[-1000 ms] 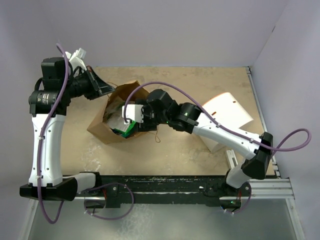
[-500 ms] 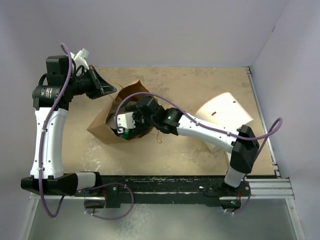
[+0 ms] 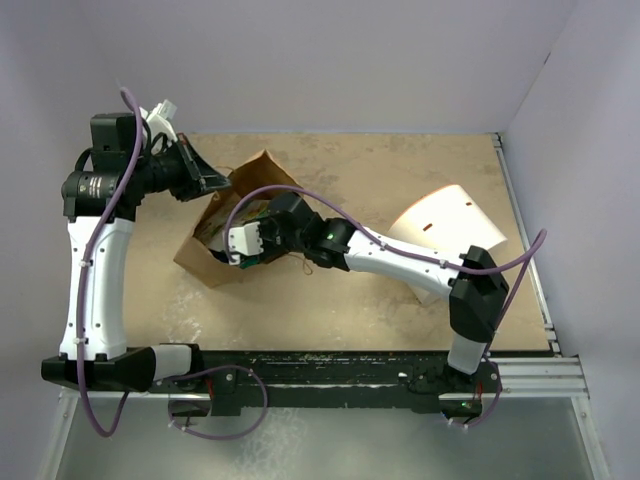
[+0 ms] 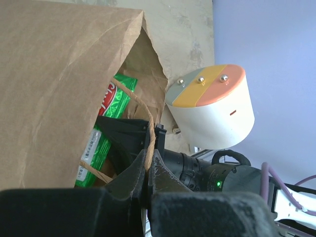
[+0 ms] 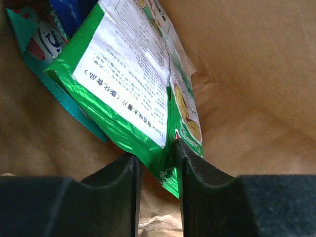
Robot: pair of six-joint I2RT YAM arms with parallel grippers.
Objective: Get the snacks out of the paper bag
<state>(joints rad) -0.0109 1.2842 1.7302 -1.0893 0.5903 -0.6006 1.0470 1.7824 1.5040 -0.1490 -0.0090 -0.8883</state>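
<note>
The brown paper bag stands upright, left of centre, with its mouth facing up. My left gripper is shut on the bag's twisted paper handle and holds the mouth up. My right gripper reaches inside the bag. In the right wrist view its jaws pinch the lower corner of a green snack packet with a white printed back. A teal packet and a dark blue one lie deeper behind it. The left wrist view shows a green packet with a red label in the mouth.
A white cylindrical container with an orange and yellow end lies on its side right of the bag, beside the right forearm. Walls close the table at the back and right. A metal rail runs along the near edge.
My right gripper has pushed left, deeper into the bag, and its jaws have narrowed onto the green packet's corner. The left gripper still holds the handle, shifted only slightly.
</note>
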